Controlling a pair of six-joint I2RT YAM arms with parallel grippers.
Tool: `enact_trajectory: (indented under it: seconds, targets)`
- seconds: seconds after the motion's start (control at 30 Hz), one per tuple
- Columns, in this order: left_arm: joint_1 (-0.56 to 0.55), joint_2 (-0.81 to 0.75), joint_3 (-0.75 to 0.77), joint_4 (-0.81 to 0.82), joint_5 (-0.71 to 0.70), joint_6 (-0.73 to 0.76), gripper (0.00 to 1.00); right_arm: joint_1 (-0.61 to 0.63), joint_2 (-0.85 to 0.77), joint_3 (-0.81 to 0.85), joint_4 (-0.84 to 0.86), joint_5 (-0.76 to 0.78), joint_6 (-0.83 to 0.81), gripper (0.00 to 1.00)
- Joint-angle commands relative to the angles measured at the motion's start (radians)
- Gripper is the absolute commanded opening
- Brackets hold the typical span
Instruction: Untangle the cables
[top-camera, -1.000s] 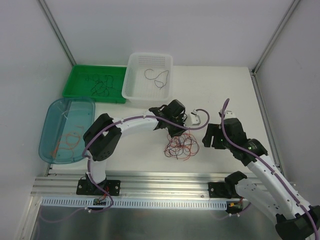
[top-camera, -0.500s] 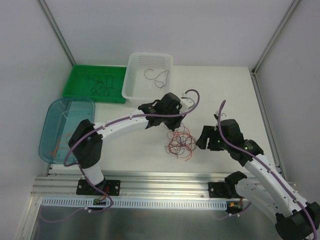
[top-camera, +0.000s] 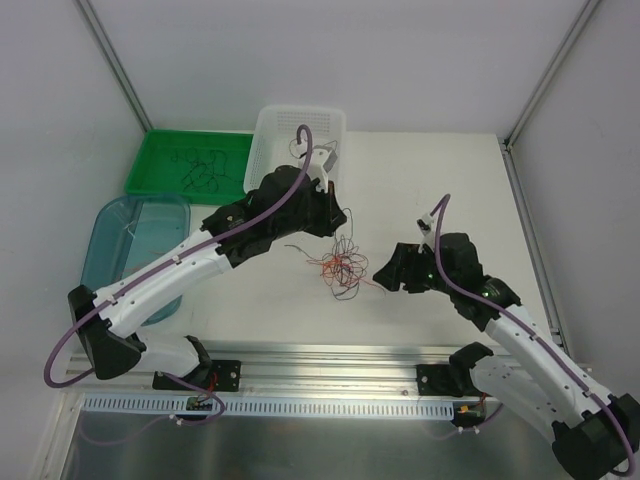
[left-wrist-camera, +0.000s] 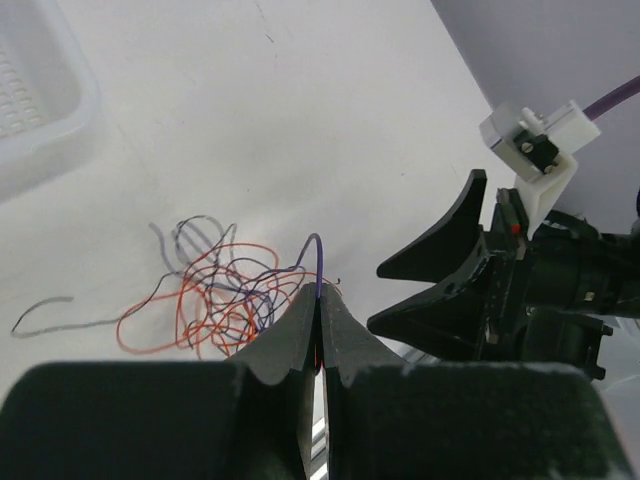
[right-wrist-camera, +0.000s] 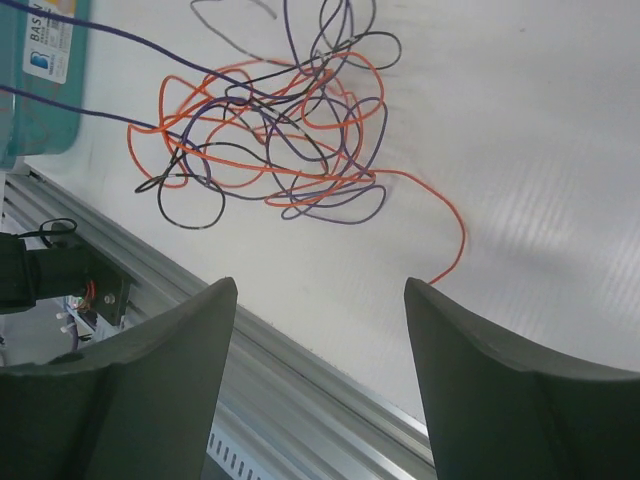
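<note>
A tangle of thin red, purple and black cables (top-camera: 345, 268) lies on the white table between the arms. It also shows in the left wrist view (left-wrist-camera: 225, 300) and the right wrist view (right-wrist-camera: 280, 140). My left gripper (top-camera: 333, 220) is raised behind the tangle, near the white basket. In its own view the left gripper (left-wrist-camera: 318, 295) is shut on a purple cable (left-wrist-camera: 318, 255) that loops down into the tangle. My right gripper (top-camera: 386, 268) sits just right of the tangle. In its own view the right gripper (right-wrist-camera: 318, 285) is open and empty. Two purple strands (right-wrist-camera: 100, 30) run out from the tangle.
A white basket (top-camera: 275, 125) at the back holds a few strands. A green tray (top-camera: 160, 160) left of it holds dark strands. A teal bin (top-camera: 110, 240) stands at the left, its corner in the right wrist view (right-wrist-camera: 30, 90). An aluminium rail (top-camera: 320, 360) runs along the near edge.
My left arm has risen and swung back and left toward the basket with the purple cable, dragging the tangle left and stretching it. My right gripper has moved left toward the tangle.
</note>
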Motion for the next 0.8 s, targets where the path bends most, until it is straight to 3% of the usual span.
enact_trajectory:
  seconds: [0.0, 0.3, 0.5, 0.67, 0.77]
  targets:
    - [-0.013, -0.036, 0.042, -0.021, -0.04, -0.099, 0.0, 0.035, 0.046, -0.012, 0.132, -0.042, 0.03, 0.72]
    - [-0.033, -0.075, -0.001, -0.019, -0.046, -0.165, 0.0, 0.156, 0.233, -0.035, 0.497, -0.056, 0.148, 0.8]
    - [-0.037, -0.09, -0.032, -0.021, -0.049, -0.198, 0.0, 0.253, 0.329, -0.009, 0.614, -0.016, 0.177, 0.81]
    - [-0.049, -0.101, -0.03, -0.021, -0.04, -0.214, 0.0, 0.277, 0.404, -0.016, 0.667, 0.042, 0.208, 0.78]
    - [-0.054, -0.127, -0.032, -0.021, -0.043, -0.218, 0.0, 0.279, 0.44, -0.029, 0.669, 0.106, 0.216, 0.7]
